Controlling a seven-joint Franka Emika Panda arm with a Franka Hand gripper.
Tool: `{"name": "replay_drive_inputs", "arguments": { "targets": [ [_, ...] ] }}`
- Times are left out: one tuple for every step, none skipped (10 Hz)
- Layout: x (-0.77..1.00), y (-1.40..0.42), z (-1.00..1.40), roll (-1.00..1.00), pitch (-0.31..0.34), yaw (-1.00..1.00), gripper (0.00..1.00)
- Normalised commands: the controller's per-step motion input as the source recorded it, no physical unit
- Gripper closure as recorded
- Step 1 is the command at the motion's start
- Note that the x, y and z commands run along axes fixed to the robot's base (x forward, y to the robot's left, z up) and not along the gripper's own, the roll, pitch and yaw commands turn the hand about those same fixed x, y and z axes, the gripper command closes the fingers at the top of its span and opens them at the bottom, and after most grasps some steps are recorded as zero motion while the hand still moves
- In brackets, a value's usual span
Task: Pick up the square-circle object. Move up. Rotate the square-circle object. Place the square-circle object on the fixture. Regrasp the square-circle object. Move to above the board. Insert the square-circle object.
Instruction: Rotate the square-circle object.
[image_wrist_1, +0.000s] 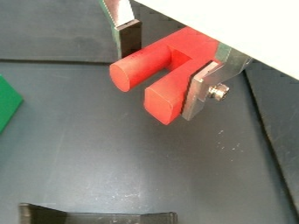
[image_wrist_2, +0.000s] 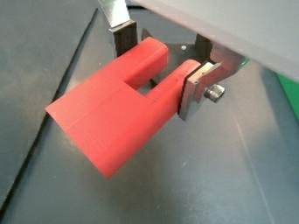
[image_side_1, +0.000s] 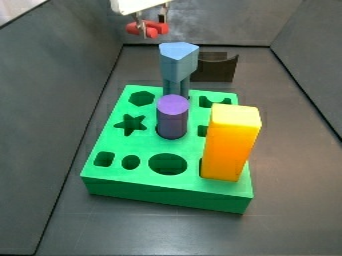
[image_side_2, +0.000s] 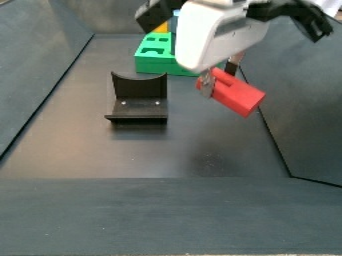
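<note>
Dark grey counter (image_side_2: 160, 150) all round, walled in at the sides. Biggest piece out there is the green board (image_side_1: 147, 150), carrying a yellow-orange block (image_side_1: 231, 142), a blue-grey block (image_side_1: 177, 62) and a purple cylinder (image_side_1: 171, 116). Beyond it sits the fixture (image_side_2: 136, 98), bare on top. Up in the air, clear of the counter, hangs the claw (image_wrist_2: 158, 59), its silver fingers (image_wrist_1: 208, 86) clamped on the red square-circle object (image_wrist_2: 117, 109), prongs between the pads, solid body jutting out, tilted.
</note>
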Motion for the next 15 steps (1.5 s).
{"name": "replay_drive_inputs", "arguments": {
  "targets": [
    [0.00,0.00,0.00,0.00,0.000,-1.00,1.00],
    [0.01,0.01,-0.04,0.00,-0.001,-1.00,1.00],
    [0.01,0.02,-0.04,0.00,-0.002,-1.00,1.00],
    [0.02,0.02,-0.03,0.00,-0.002,-1.00,1.00],
    [0.02,0.02,-0.03,0.00,-0.002,-1.00,1.00],
    [0.02,0.02,-0.03,0.00,-0.002,-1.00,1.00],
    [0.02,0.02,-0.03,0.00,-0.003,-1.00,1.00],
    [0.02,0.02,-0.03,0.00,-0.003,-1.00,1.00],
    [0.02,0.02,-0.03,0.00,-0.003,-1.00,1.00],
    [0.02,0.02,-0.03,0.00,-0.003,-1.00,1.00],
    [0.02,0.02,-0.03,0.00,-0.003,-1.00,1.00],
    [0.02,0.02,-0.03,0.00,-0.003,-1.00,1.00],
    [0.02,0.02,-0.03,0.00,-0.003,-1.00,1.00],
    [0.02,0.02,-0.03,0.00,-0.003,-1.00,1.00],
    [0.02,0.02,-0.03,0.00,-0.003,-1.00,1.00]
  ]
}}
